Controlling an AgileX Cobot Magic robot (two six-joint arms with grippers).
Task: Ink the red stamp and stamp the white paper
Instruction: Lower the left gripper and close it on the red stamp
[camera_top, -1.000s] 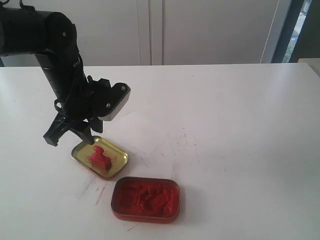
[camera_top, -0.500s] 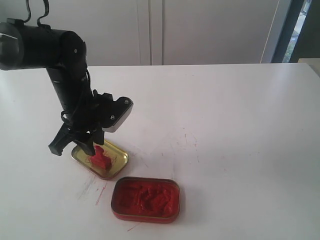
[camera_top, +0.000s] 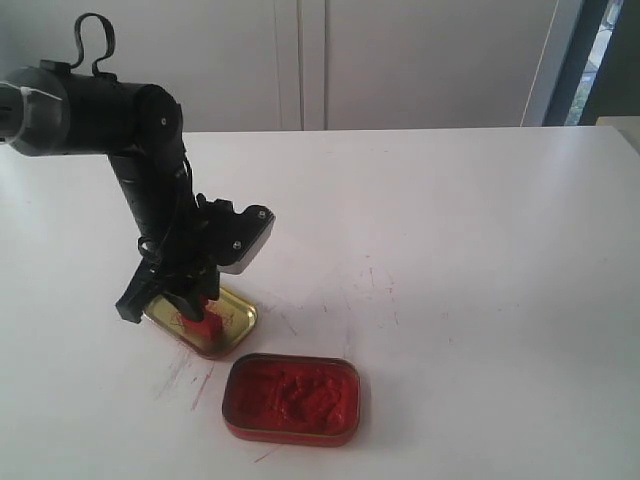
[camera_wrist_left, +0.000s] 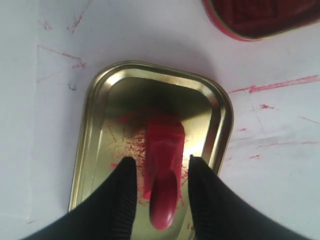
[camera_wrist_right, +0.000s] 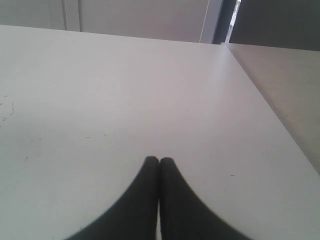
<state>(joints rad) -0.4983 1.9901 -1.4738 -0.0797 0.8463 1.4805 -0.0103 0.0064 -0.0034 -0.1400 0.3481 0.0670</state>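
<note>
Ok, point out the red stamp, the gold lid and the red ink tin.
red stamp (camera_wrist_left: 164, 160), left wrist view, on its block base.
gold lid (camera_wrist_left: 92, 107), left wrist view, on its rim.
red ink tin (camera_top: 290, 434), exterior view, on its front wall.

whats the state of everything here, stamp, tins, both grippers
red stamp: upright in the gold lid, knob up, not gripped
gold lid: lying open side up, red scribbles inside
ink tin: uncovered, full of lumpy red paste
left gripper: open, fingers on either side of the stamp
right gripper: shut, holding nothing
table: white, red ink streaks near the tins
</note>
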